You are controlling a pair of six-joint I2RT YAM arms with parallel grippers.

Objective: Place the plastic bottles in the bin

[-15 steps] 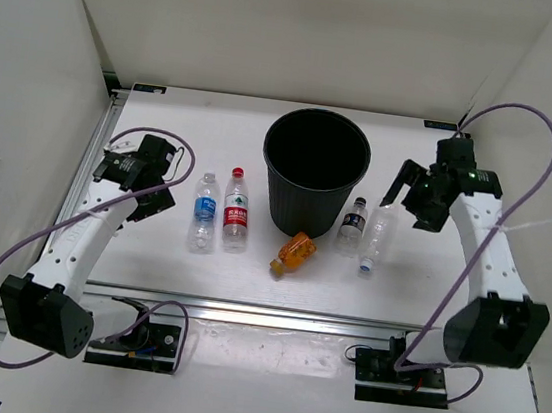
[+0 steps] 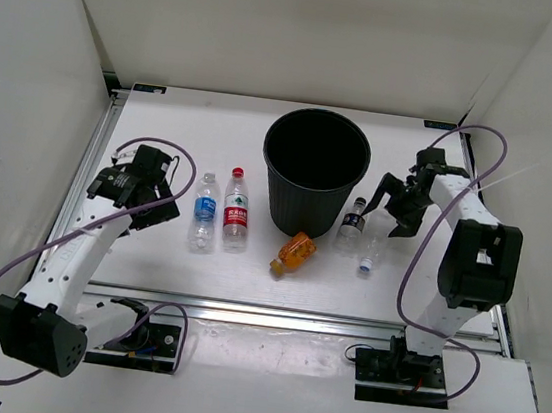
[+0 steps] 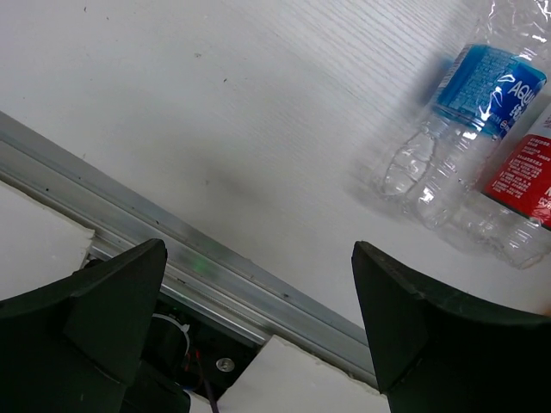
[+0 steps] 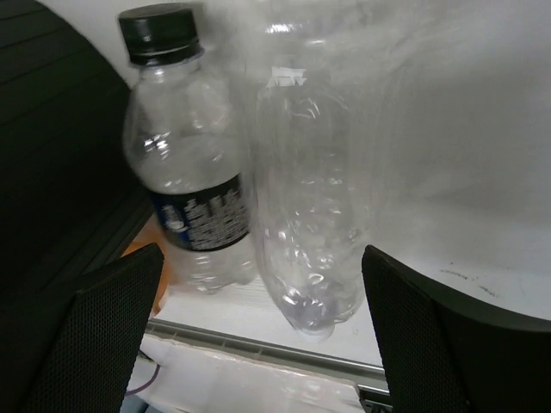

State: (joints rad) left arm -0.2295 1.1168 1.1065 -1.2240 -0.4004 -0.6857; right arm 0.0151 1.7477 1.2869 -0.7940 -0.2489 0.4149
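From above, all 5 bottles lie on the worktop (image 2: 204,137) and none is in the bin (image 2: 300,215). The blue-label bottle (image 2: 203,220) and red-label bottle (image 2: 237,212) lie side by side to the left of the bin. The orange bottle (image 2: 293,253) lies at the bin's near foot. The dark-label bottle (image 2: 354,221) and the clear bottle (image 2: 372,244) sit close together on the bin's right. The left fingers (image 2: 159,202) are near the blue-label bottle on its outer side, and the right fingers (image 2: 394,209) hang over the right-hand pair.

In the left wrist view, the left fingers are spread wide and hold nothing. The blue-label bottle sits far off at the upper right, not between them. If they close from here they would probably meet only air. A sideways approach could roll that bottle into the red-label 1 beside it.

In the right wrist view, the right fingers are also wide open and empty, and they frame 2 bottles at once. The dark-label bottle is close to the bin wall, with the clear bottle just beside it. I cannot tell whether the 2 touch. Closing now would likely squeeze both, so the thin clear bottle could crumple and squirt out, or 1 could drop during the lift. The finger on the bin's side also has little room, so it may catch the bin and shove it.
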